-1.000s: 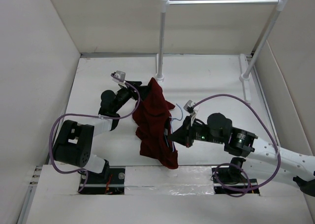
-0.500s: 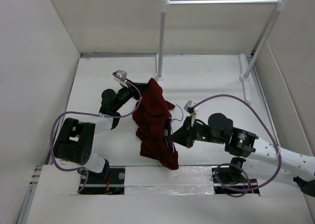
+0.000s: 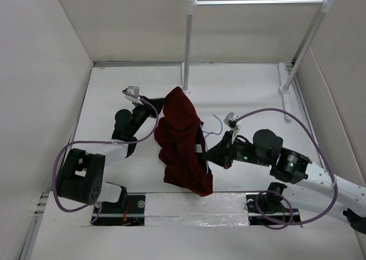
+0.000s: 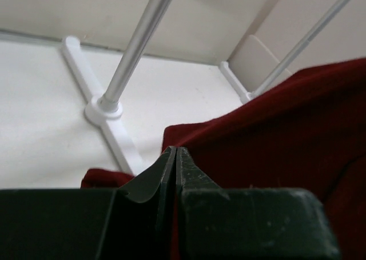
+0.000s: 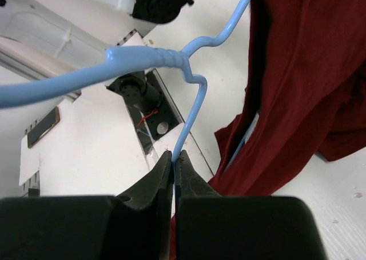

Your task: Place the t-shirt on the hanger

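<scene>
Currently the maroon t-shirt (image 3: 180,143) hangs bunched over the middle of the white table (image 3: 251,94), between the two arms. Its highest fold is up by the left gripper (image 4: 174,152) and its lower end droops toward the near edge. Seen from the left wrist, that gripper's two dark fingers are pressed flat together with no gap at the tips. A thin sliver of maroon runs in the seam between them lower down, and the cloth rises directly behind and to the right, so it appears to have a pinch of the shirt's edge. The right gripper (image 5: 174,156) is likewise closed tight, its fingertips clamped on the thin wire of the light-blue hanger (image 5: 146,57). From the tips the wire climbs to the twisted neck, where one arm runs off to the left of the wrist view and another slants to the top edge alongside the shirt. A pale bluish strip shows among the folds lower down; whether it is wire or tag cannot be told, nor how much of the hanger sits inside the garment. Overhead, a loop of blue wire pokes out just right of the shirt. The white rack (image 3: 257,2) with its metal rail stands at the table's far side, one upright's foot just beyond the shirt's top fold.
</scene>
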Controlling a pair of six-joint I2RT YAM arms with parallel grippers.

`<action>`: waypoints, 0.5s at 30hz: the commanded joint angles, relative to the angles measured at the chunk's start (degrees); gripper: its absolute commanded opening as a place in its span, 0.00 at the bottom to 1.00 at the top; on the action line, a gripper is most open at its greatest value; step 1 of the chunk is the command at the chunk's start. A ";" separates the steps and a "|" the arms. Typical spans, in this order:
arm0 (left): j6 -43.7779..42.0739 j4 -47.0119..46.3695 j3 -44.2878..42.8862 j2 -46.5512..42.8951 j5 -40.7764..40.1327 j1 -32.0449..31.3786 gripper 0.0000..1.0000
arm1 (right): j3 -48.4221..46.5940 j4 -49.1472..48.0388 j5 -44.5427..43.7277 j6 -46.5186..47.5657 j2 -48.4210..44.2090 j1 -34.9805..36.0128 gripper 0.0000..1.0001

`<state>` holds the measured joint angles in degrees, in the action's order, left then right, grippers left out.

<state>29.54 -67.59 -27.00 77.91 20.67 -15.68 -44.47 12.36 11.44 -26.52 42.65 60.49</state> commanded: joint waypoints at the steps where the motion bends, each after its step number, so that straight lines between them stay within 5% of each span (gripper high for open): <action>1: 1.39 0.52 1.25 -0.74 -3.35 0.13 0.00 | -5.01 -1.11 0.77 2.35 -1.87 -1.25 0.00; 8: 2.19 -1.22 1.34 0.58 -4.59 0.13 0.00 | -4.93 -1.20 3.50 2.35 -0.73 -2.57 0.00; 15: 2.71 8.79 -2.70 -0.12 -14.77 0.13 0.00 | -5.98 1.44 6.31 1.65 -1.26 -2.57 0.00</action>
<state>31.81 -60.66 -26.55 78.30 10.79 -15.68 -46.44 15.79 14.94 -25.69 42.74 58.13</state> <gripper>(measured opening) 0.003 0.039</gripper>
